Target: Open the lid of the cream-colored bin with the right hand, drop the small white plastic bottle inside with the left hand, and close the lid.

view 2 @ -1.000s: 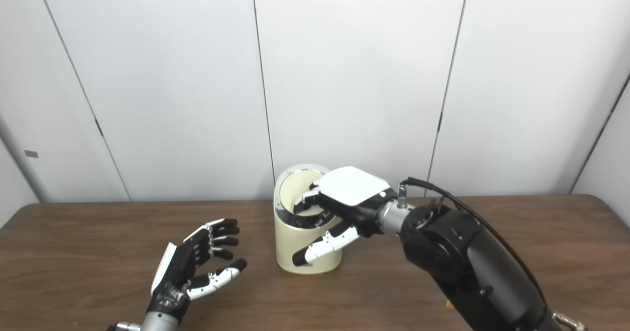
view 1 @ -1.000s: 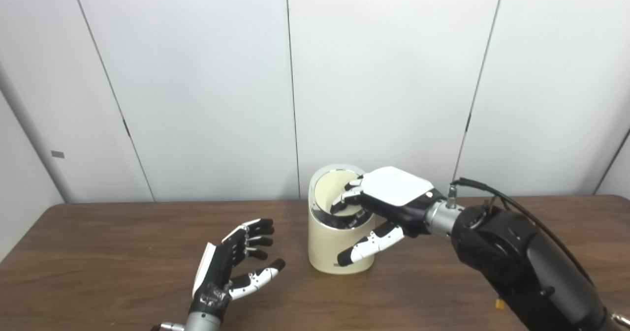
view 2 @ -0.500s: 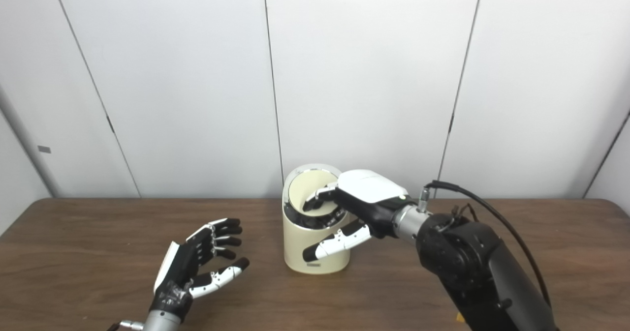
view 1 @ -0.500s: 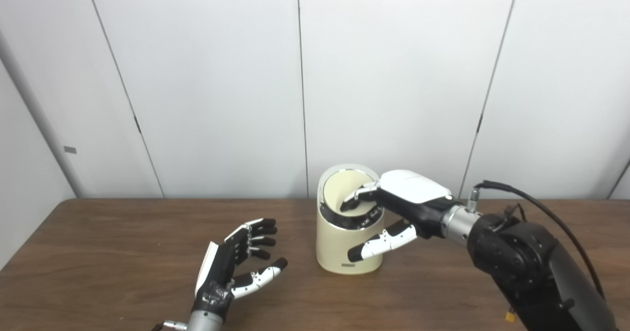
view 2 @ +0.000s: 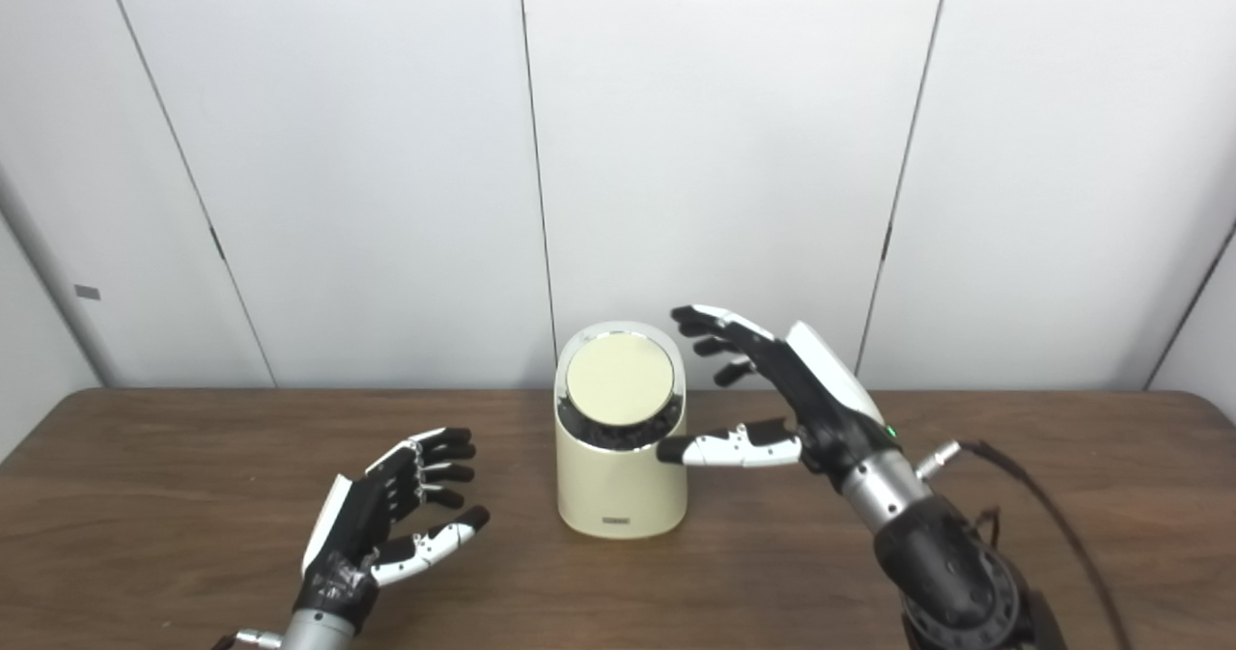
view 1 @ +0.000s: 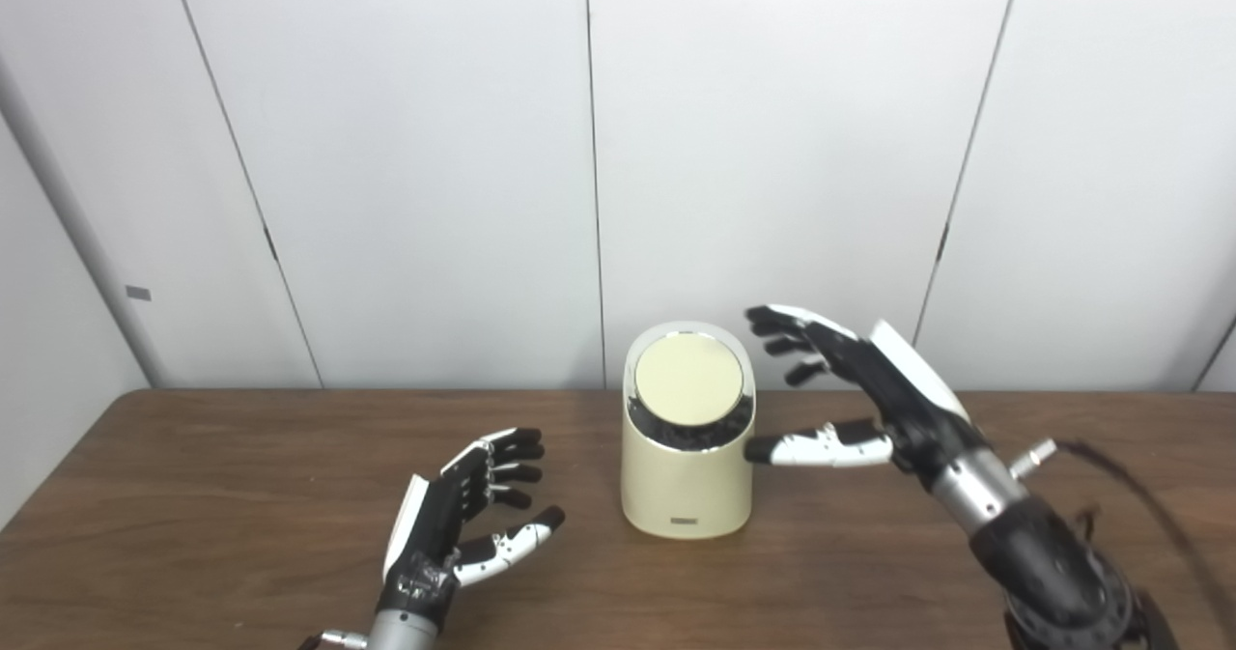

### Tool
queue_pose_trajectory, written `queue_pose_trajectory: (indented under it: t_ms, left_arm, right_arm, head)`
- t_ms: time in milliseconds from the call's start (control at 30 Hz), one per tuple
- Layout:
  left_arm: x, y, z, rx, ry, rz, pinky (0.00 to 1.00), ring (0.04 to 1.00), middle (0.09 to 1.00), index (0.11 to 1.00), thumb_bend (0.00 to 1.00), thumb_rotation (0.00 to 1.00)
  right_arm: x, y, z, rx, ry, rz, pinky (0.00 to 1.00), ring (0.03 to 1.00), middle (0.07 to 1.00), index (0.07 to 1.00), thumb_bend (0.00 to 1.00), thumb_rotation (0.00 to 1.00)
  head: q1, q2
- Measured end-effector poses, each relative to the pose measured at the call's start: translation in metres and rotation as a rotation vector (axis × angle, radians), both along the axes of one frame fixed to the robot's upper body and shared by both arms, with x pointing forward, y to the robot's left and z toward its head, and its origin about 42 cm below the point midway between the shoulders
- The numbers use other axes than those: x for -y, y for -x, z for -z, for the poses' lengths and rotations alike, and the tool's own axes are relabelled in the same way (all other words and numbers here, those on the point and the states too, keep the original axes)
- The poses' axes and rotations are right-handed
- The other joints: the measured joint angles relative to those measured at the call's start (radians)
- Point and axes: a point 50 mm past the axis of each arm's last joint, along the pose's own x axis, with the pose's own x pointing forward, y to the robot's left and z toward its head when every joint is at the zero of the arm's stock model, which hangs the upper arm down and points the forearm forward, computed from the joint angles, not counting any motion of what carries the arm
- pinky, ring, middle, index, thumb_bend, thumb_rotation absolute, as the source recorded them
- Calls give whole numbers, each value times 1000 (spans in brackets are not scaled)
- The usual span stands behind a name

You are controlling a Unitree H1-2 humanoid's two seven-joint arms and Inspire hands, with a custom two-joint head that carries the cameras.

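My right hand (view 1: 874,394) has pulled out of the bin, fingers now spread wide, holding nothing, thumb tip just beside the bin wall. Lid (view 1: 689,380) has swung shut, so closing looks done. Left hand (view 1: 462,520) open and empty on the table (view 1: 193,495). Bottle not visible, presumably inside. Cream-colored bin (view 1: 686,481) stands mid-table, long axis upright, slanted lid facing me.

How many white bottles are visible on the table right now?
0. Only the cream bin, lid closed, and both open hands, left and right, show; one may be hidden inside.
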Motion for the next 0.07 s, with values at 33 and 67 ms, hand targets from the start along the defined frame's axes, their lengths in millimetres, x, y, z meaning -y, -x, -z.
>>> queue_pose_trajectory:
  t_ms: [33, 67]
  left_arm:
    - [0, 0, 0, 0, 0, 0, 595, 693, 749, 767, 591, 0]
    - [0, 0, 0, 0, 1, 1, 592, 693, 751, 768, 589, 0]
  right_arm:
    - [4, 2, 6, -7, -14, 13, 677, 809, 881, 890, 732, 279]
    - [8, 4, 13, -20, -26, 23, 677, 808, 885, 891, 733, 263]
  head:
    - [-2, -2]
    - [-2, -3]
